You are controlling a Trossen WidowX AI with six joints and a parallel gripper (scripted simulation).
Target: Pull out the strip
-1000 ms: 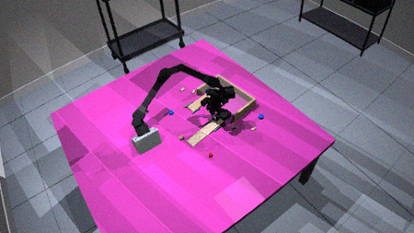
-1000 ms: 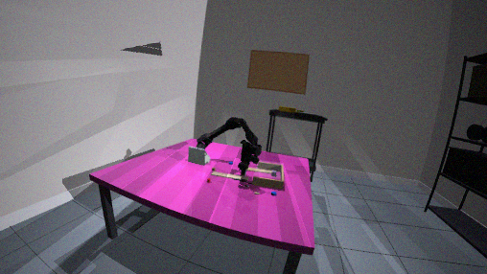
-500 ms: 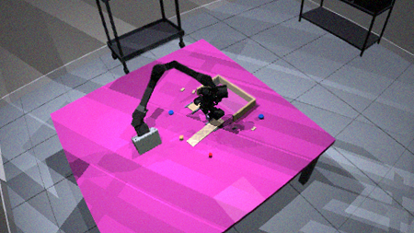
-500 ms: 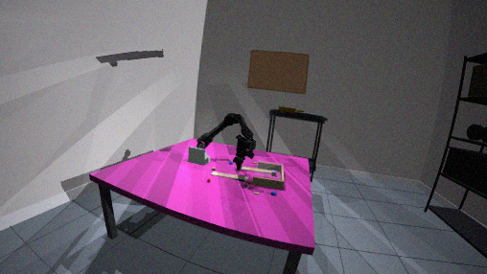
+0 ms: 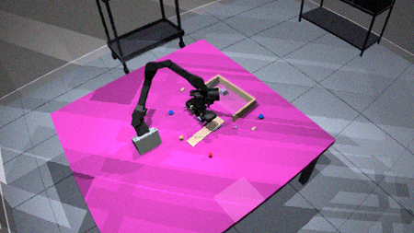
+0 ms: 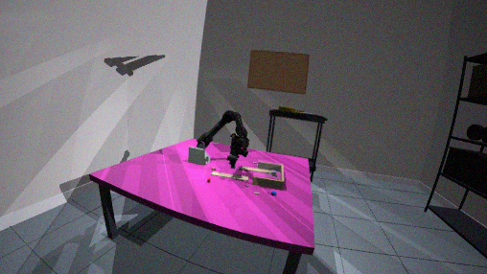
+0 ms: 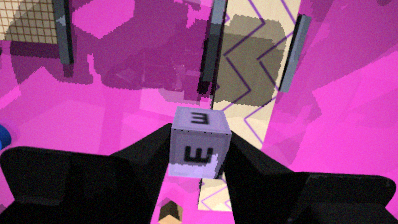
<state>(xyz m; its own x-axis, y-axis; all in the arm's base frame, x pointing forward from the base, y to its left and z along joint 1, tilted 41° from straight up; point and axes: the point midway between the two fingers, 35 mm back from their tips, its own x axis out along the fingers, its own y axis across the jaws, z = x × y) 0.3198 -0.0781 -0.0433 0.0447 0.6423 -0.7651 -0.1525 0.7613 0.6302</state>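
Note:
The labelled cube [image 7: 200, 142], pale lilac with a black E on two faces, is between the fingertips in the wrist view. My gripper [image 7: 198, 132] [image 6: 233, 166] is shut on it. In the wrist view the cube appears in front of a pale strip with purple zigzags [image 7: 255, 120], which passes behind it. That strip [image 5: 197, 137] [image 6: 221, 175] lies on the table in the top and exterior views, partly under the gripper's shadow. A strip with a brown grid [image 7: 25, 20] shows at the wrist view's top left. The exact height of the cube is hard to tell.
Grey rails [image 7: 64, 30] [image 7: 297, 52] stand near the strips. A wooden-walled enclosure [image 5: 246, 109] [image 6: 284, 176] holds a small pale blue cube [image 5: 223, 92]. Around lie blue pieces [image 5: 260, 117] [image 5: 170, 112], a red piece [image 5: 210, 155] and a small tan block [image 5: 181, 138].

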